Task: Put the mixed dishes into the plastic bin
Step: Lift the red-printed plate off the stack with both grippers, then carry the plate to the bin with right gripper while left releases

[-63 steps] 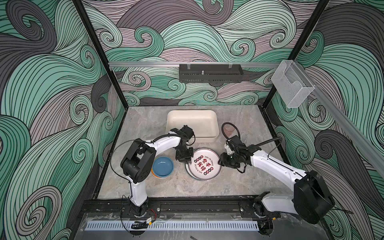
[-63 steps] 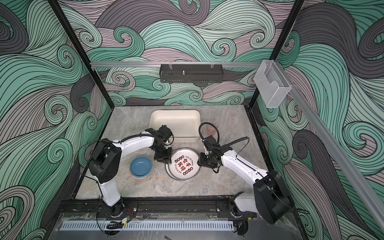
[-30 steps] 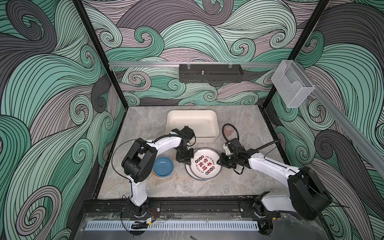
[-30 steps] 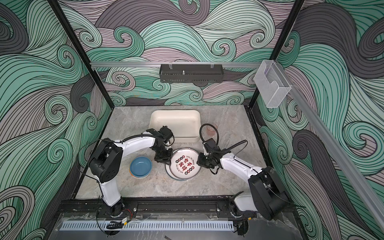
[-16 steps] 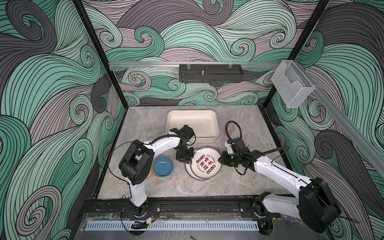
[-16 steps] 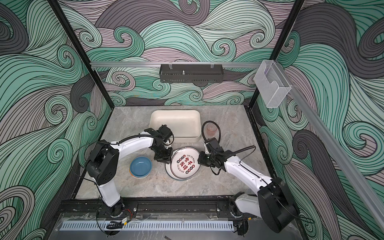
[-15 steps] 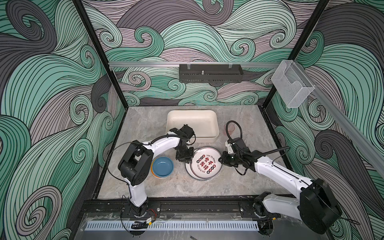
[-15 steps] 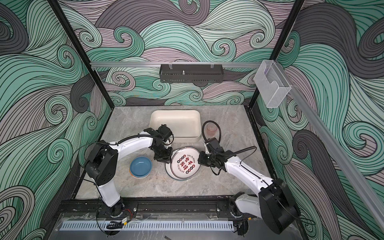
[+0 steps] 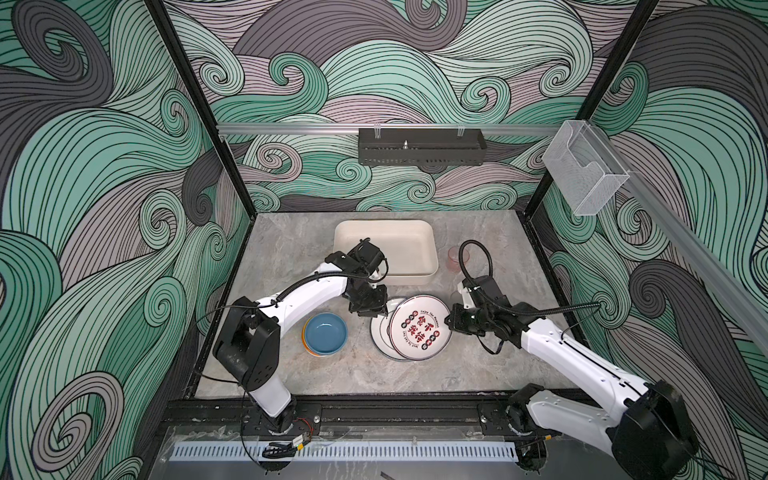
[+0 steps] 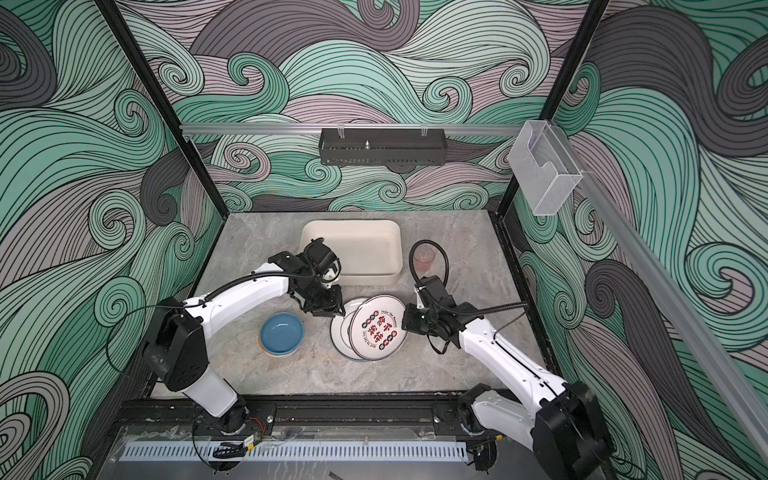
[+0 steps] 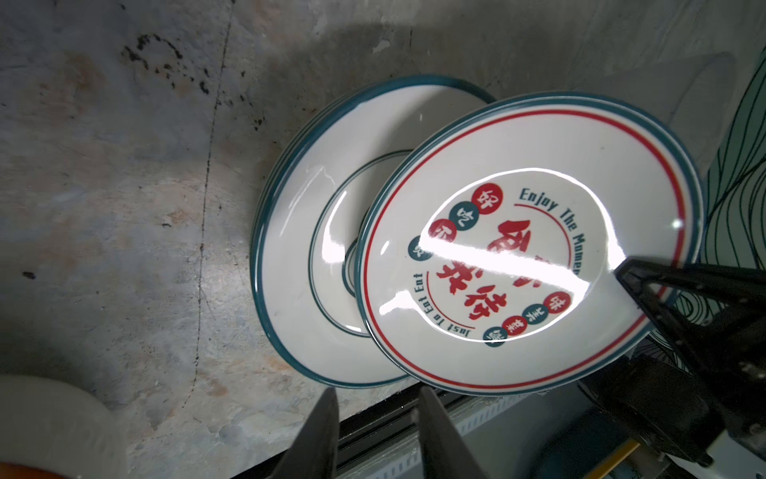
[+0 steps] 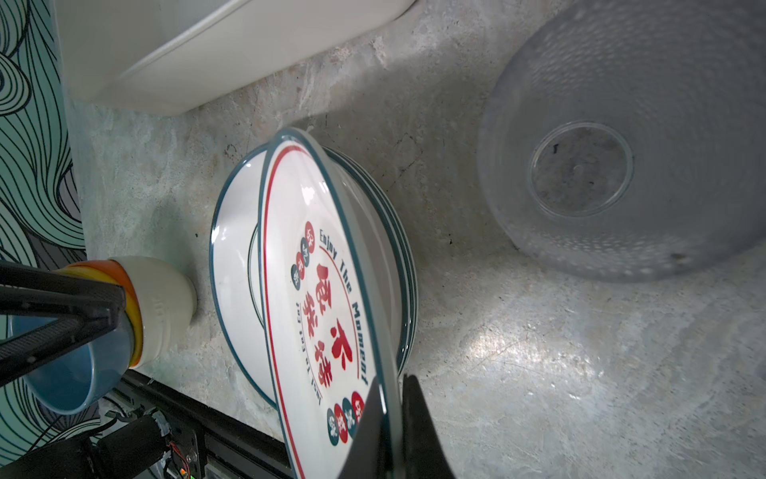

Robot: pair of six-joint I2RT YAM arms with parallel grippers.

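Where right jaws pinch it, the plate [image 9: 420,327] (printed) tilts.

Both arms are stretched low toward the centre of both top views. The white left arm [image 9: 307,295] bends its wrist down, and the left gripper [image 11: 376,400] has its jaws parted around nothing. The white right arm [image 9: 573,357] reaches in from the lower right, with the right gripper [image 12: 391,431] pinched on the rim of the round white plate with red characters [image 12: 315,315].

This is a robotics lab test cell. A white left arm [image 9: 307,296] and right arm [image 9: 582,360] are bolted to a black base rail [image 9: 395,415] at a grey stone-look surface [image 9: 291,249]. Black frame posts [image 9: 195,95] and wave-patterned panels [image 9: 83,187] enclose it. A white mesh box [image 9: 582,174] and black perforated tray [image 9: 419,146] hang on an aluminium rail [image 9: 291,129].
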